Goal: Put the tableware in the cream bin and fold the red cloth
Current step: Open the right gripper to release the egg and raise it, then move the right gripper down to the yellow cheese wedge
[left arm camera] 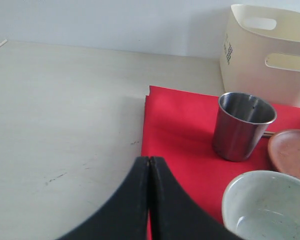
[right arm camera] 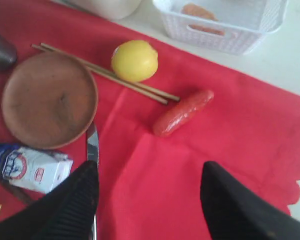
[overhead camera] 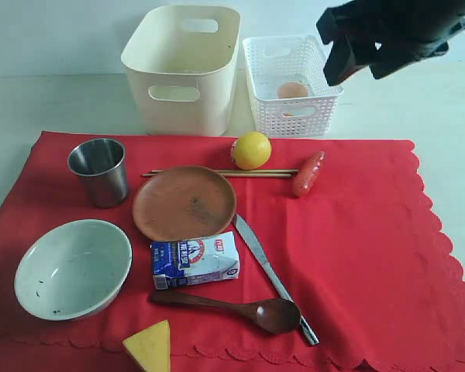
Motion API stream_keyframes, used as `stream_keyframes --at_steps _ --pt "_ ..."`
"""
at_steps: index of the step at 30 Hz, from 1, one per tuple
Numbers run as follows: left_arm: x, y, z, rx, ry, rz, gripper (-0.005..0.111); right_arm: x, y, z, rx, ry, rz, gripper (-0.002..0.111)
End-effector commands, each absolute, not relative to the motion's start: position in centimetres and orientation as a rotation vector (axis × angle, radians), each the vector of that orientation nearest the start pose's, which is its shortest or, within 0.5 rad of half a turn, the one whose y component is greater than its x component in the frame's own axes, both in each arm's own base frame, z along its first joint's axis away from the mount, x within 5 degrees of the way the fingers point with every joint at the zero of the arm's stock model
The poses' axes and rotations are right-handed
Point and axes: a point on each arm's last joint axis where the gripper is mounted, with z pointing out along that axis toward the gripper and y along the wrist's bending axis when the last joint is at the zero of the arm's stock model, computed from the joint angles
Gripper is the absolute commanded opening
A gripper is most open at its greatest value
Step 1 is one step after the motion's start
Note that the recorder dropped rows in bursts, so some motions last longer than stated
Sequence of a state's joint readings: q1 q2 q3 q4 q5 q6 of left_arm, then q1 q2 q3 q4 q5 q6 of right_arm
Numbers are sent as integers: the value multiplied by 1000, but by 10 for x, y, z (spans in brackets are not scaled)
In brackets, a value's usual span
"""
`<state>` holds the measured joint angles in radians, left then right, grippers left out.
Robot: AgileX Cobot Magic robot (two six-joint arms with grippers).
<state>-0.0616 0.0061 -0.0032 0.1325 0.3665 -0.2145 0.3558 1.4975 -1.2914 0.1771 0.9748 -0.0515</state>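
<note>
milk carton point(overhead camera: 195, 262) print illegible, dark label on cream bin point(left arm camera: 250, 75)

From my left wrist, the bowl point(left arm camera: 270, 205), plate point(left arm camera: 292, 155) and cream bin point(left arm camera: 270, 55) run off the view's edge. My right wrist sees everything blurred, and the steel cup point(right arm camera: 0, 52) is a cut-off sliver. In the exterior view, the lemon point(overhead camera: 251, 149) covers part of the chopsticks point(overhead camera: 283, 173), and the cheese wedge point(overhead camera: 149, 347) is cropped.
</note>
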Motion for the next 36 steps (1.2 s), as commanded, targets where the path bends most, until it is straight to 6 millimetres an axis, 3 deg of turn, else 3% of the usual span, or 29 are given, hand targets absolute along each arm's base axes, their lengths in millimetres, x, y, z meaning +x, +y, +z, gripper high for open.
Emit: stream_keyframes --at_steps 1,8,18,36 --pt "53 1 181 -66 1838 -67 0 256 126 315 -545 2635 335 57" --pt "53 1 181 -66 1838 -67 0 220 139 307 -632 2631 405 57" --pt "53 1 181 -66 1838 -67 0 185 172 288 -782 2619 546 57" --pt "53 1 181 -66 1838 -67 0 140 220 285 -1030 2466 673 57"
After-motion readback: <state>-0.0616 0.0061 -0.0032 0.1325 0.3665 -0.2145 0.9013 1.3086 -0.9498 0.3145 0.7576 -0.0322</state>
